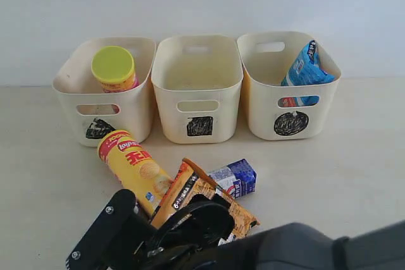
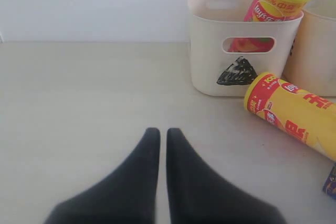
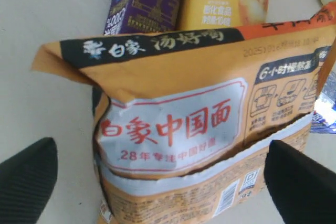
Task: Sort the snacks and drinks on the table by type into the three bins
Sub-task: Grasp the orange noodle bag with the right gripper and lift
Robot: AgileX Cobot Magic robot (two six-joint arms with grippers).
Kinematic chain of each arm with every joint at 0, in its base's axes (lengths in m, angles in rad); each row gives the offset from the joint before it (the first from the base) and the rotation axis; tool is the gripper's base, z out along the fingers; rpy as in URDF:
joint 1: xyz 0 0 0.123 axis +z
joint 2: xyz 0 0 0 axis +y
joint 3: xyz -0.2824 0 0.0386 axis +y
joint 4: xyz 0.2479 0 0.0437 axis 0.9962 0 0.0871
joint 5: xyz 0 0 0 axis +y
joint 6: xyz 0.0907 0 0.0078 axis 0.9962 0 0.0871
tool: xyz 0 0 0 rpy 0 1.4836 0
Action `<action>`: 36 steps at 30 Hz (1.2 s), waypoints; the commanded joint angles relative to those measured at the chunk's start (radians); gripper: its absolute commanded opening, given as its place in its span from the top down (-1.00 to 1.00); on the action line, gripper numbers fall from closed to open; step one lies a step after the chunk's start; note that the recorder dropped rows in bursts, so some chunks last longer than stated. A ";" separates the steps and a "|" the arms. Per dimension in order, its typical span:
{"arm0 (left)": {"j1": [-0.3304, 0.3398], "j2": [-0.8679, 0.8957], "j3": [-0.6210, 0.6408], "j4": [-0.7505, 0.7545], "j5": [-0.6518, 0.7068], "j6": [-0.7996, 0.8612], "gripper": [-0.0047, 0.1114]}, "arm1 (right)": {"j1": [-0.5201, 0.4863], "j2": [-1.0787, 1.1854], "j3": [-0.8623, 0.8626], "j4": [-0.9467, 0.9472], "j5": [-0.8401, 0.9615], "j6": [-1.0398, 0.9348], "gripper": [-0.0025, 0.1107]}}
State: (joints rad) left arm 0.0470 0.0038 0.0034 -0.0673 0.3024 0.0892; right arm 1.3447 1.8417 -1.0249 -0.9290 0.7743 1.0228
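An orange-brown bag [image 3: 173,103] lies on the table [image 1: 57,175] between the spread fingers [image 3: 29,177] of my right gripper [image 3: 160,153], which is open around it without clamping it. From outside, that gripper [image 1: 190,229] hangs low over the bag [image 1: 190,191]. Beside the bag lie the yellow canister [image 1: 133,165] and a blue and white carton [image 1: 235,178]. A dark purple carton [image 3: 144,1] shows past the bag. The pink canister [image 1: 115,71] stands in the triangle bin [image 1: 136,102]. The blue bag [image 1: 305,67] is in the circle bin [image 1: 259,109]. My left gripper [image 2: 161,132] is shut and holds nothing.
The square bin [image 1: 164,109] in the middle holds nothing visible. A pale wall rises right behind the bins. The right arm's dark body [image 1: 304,248] fills the lower right of the exterior view. Bare table [image 2: 79,103] stretches ahead of the left gripper.
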 commanded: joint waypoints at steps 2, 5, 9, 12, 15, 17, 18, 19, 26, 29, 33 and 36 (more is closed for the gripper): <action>0.002 -0.004 -0.003 -0.003 -0.014 -0.010 0.85 | 0.002 0.032 -0.004 -0.049 -0.001 0.083 -0.78; 0.002 -0.004 -0.003 -0.003 -0.014 -0.010 0.85 | 0.002 0.046 -0.004 -0.090 0.004 0.128 -0.78; 0.002 -0.004 -0.003 -0.003 -0.014 -0.010 0.85 | 0.002 0.065 -0.004 -0.143 0.009 0.175 -0.78; 0.002 -0.004 -0.003 -0.003 -0.014 -0.010 0.85 | 0.002 0.084 -0.004 -0.169 0.043 0.187 -0.78; 0.002 -0.004 -0.003 -0.003 -0.014 -0.010 0.85 | 0.002 0.098 -0.004 -0.187 0.050 0.207 -0.78; 0.002 -0.004 -0.003 -0.003 -0.014 -0.010 0.85 | 0.002 0.102 -0.004 -0.187 0.048 0.209 -0.78; 0.002 -0.004 -0.003 -0.003 -0.014 -0.010 0.85 | 0.002 0.102 -0.004 -0.187 0.048 0.217 -0.78; 0.002 -0.004 -0.003 -0.003 -0.014 -0.010 0.85 | 0.002 0.102 -0.004 -0.187 0.048 0.226 -0.78; 0.002 -0.004 -0.003 -0.003 -0.014 -0.010 0.85 | 0.002 0.102 -0.004 -0.189 0.046 0.242 -0.78; 0.002 -0.004 -0.003 -0.003 -0.014 -0.010 0.85 | 0.002 0.102 -0.004 -0.185 0.046 0.242 -0.78; 0.002 -0.004 -0.003 -0.003 -0.014 -0.010 0.85 | 0.002 0.102 -0.004 -0.180 0.046 0.242 -0.42; 0.002 -0.004 -0.003 -0.003 -0.014 -0.010 0.85 | 0.002 0.102 -0.004 -0.180 0.064 0.242 0.16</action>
State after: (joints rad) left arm 0.0470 0.0038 0.0034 -0.0673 0.3024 0.0892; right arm 1.3447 1.9455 -1.0249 -1.1069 0.8131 1.2608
